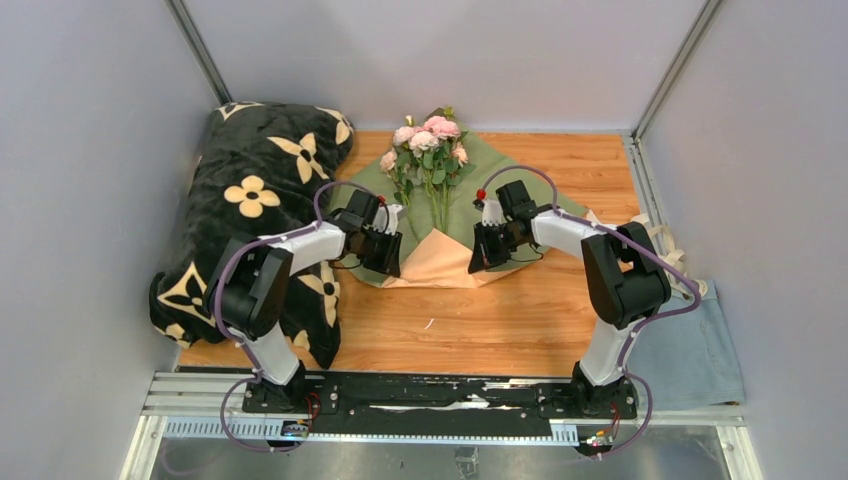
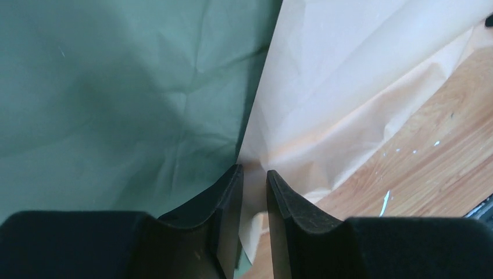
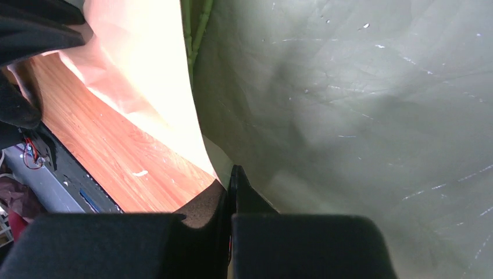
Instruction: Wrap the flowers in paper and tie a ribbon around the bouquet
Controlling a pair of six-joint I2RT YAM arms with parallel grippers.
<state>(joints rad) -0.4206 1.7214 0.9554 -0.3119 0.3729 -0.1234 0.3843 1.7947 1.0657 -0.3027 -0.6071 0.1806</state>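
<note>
Both arms reach in, wrists low over the surface (image 1: 480, 325). Left gripper (image 2: 254, 172) jaws narrowly parted astride the paper (image 1: 442, 265); right gripper (image 3: 231, 176) jaws clamped on its edge. Flowers (image 1: 428, 138) lie on it.

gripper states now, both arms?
left gripper: slightly open, edge of the paper in the gap, not clamped.
right gripper: shut on the paper.

Robot test cell, lab-like. Plain pale grey panel walls (image 1: 90, 150) on three sides, silver aluminium corner posts (image 1: 204, 55). Light wood-grain tabletop (image 1: 480, 320). Two black-and-white robot arms (image 1: 300, 245) bolted to flat black base plate (image 1: 440, 395) on silver aluminium rail (image 1: 180, 403).
</note>
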